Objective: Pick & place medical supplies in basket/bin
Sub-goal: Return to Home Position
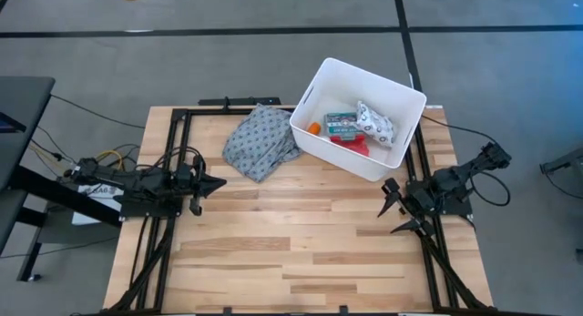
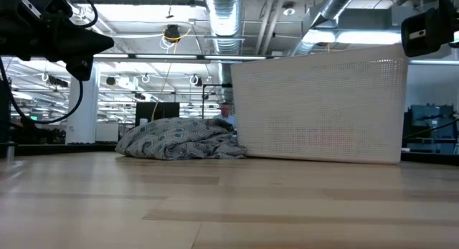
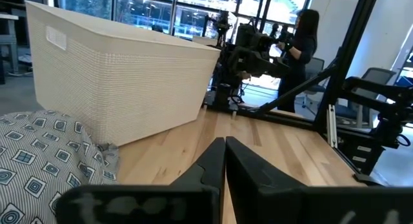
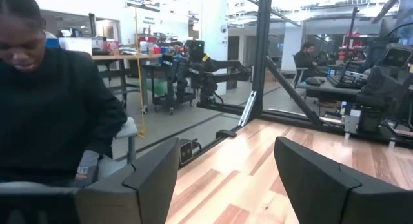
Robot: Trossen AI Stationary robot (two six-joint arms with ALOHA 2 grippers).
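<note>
The white tub (image 1: 412,105) stands at the table's far right, also seen in the low view (image 2: 323,109) and the left wrist view (image 3: 116,75). In it lie a green first-aid box (image 1: 342,125), a white patterned soft pack (image 1: 375,123), an orange tube (image 1: 314,127) and something red (image 1: 352,146). The white roll and grey strip do not show. My left gripper (image 1: 214,181) (image 3: 224,146) hovers shut at the left, near the cloth. My right gripper (image 1: 390,207) (image 4: 226,159) is open, near of the tub, holding nothing.
A crumpled grey dotted cloth (image 1: 262,141) (image 2: 179,140) (image 3: 39,159) lies on the table against the tub's left side. Bare wood (image 1: 301,234) spreads between the arms and toward the near edge. A person in a dark top (image 4: 51,101) sits beyond the table.
</note>
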